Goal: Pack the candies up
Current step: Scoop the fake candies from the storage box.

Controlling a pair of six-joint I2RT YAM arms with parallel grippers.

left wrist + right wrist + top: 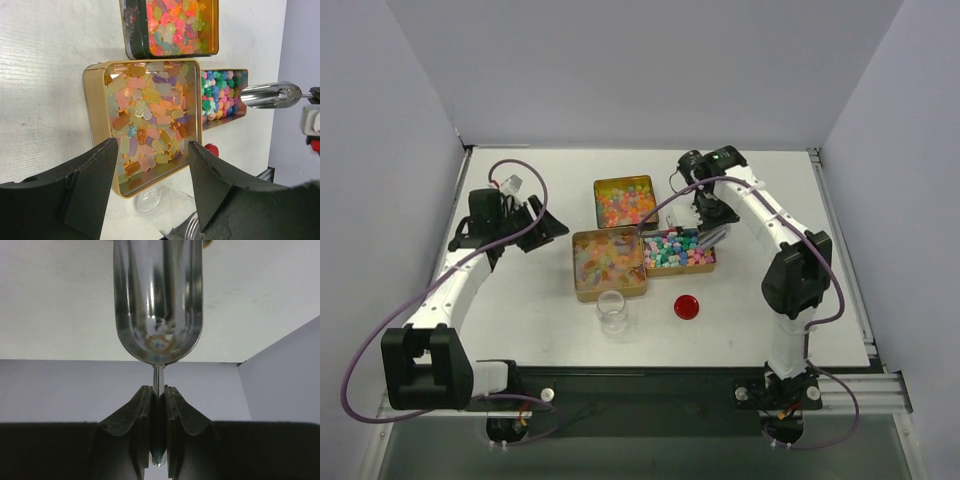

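Right gripper, clenched on empty silvery metal scoop, hovers by right rectangular gold tin of multicoloured candies; dipping looks next. Left gripper released.

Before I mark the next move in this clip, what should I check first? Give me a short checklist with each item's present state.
1. Grip on the scoop: ok. The right gripper is shut on its thin handle.
2. Scoop ready to dip: ok. No candies show in its bowl.
3. Left gripper free: ok. It is open with nothing between its fingers.
4. Jar open: ok. It stands upright, and the red lid lies apart from it on the table.
5. Jar contents: cannot tell for sure. It looks empty from above.
6. Scoop's height above the candies: cannot tell.
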